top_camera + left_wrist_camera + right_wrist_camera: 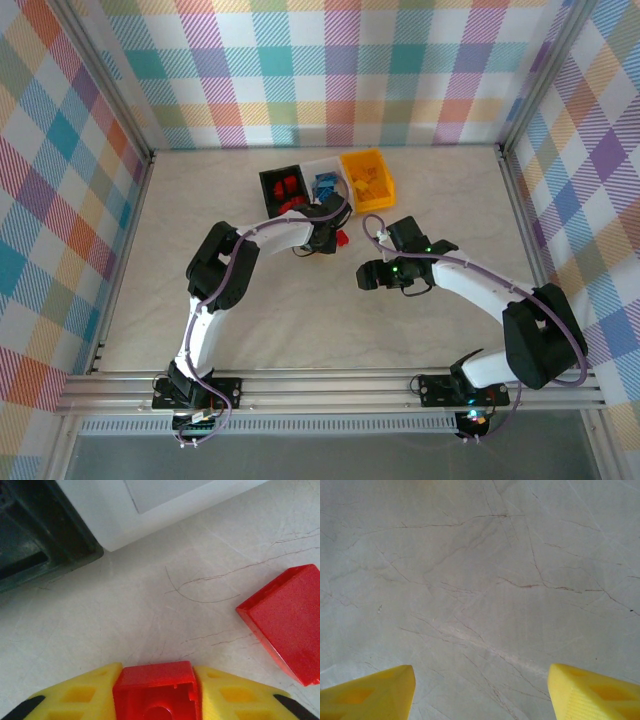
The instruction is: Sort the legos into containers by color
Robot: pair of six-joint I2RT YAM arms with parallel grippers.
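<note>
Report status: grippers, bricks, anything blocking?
Left gripper: jaws shut on red brick, near black bin. Right gripper: jaws open, empty. Second red brick loose on table, not blocking.

Our left arm [215,275] rises from its base, bends at the elbow and reaches forward and to the right, wrist tipped downward. Our left gripper [157,670] has its yellow fingers [90,692] clamped on a red brick [155,695]. Our right arm [500,300] bends at the elbow and stretches left toward the middle. Our right gripper [481,669] points down, its yellow fingers [370,690] spread wide apart.
</note>
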